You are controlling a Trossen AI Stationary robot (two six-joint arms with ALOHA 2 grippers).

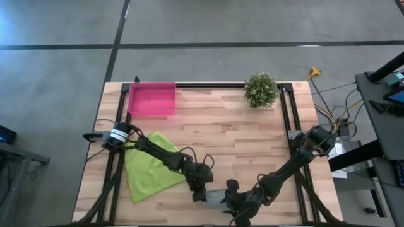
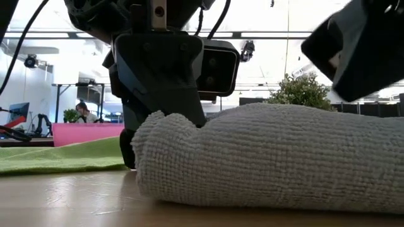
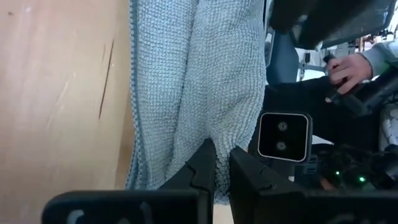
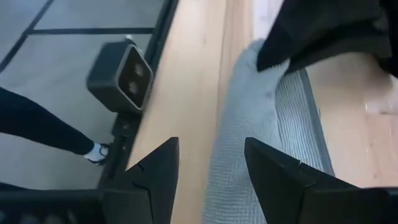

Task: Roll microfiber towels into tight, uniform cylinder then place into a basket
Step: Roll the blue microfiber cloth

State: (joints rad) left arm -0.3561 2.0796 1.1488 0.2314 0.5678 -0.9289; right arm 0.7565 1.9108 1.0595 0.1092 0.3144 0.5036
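Since the grey towel lies rolled at the surface's near edge, left tool sits pinched narrow at one end to hold the roll; right tool wide, w/ nothing held. Basket far corner.

Robotics lab / open workshop floor

Wooden table on a black metal frame, standing on a grey concrete floor marked with dark lines. Loose cables trail off the table edge toward an equipment stand. Across the room: bright ceiling lights, more desks, a seated person at a workstation. A small camera unit is mounted at the table edge.
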